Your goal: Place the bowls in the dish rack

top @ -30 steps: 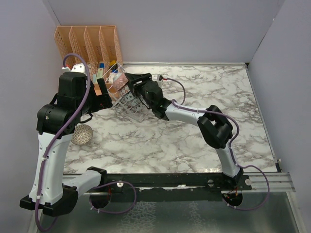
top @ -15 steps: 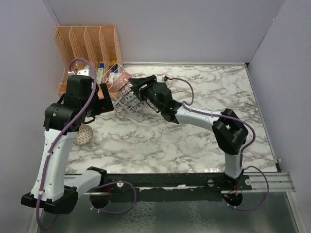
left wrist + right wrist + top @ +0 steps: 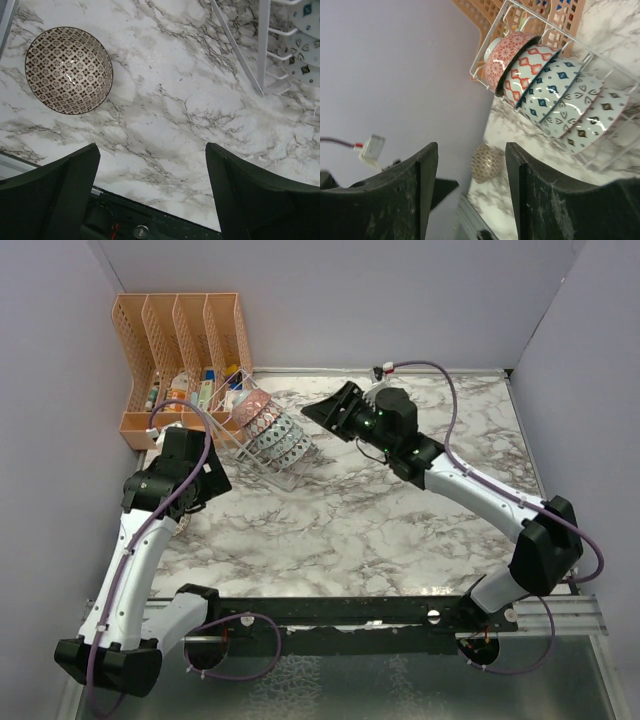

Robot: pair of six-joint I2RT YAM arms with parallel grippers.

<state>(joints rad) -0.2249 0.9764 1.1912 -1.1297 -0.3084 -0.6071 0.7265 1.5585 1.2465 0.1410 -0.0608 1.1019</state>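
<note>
The marble tabletop (image 3: 400, 530) carries the rack (image 3: 280, 476) near its far left corner, just in front of an orange organiser (image 3: 180, 330). Five bowls (image 3: 552, 85) stand on edge in the rack, side by side. One brown-patterned bowl (image 3: 69, 70) is not yet loaded. It sits upright on the tabletop close to the left edge, well apart from the rack.

The left hand (image 3: 151, 150) hangs above the tabletop near this bowl, wide open and holding nothing. The right hand (image 3: 470, 149) is off the rack toward the far edge, also open and empty.

I judge that the step in hand is picking up the last bowl. The left hand is not over it, so it must first move across to the rim, then go down and close on it. After that the bowl must be tilted on edge to fit a free slot.
</note>
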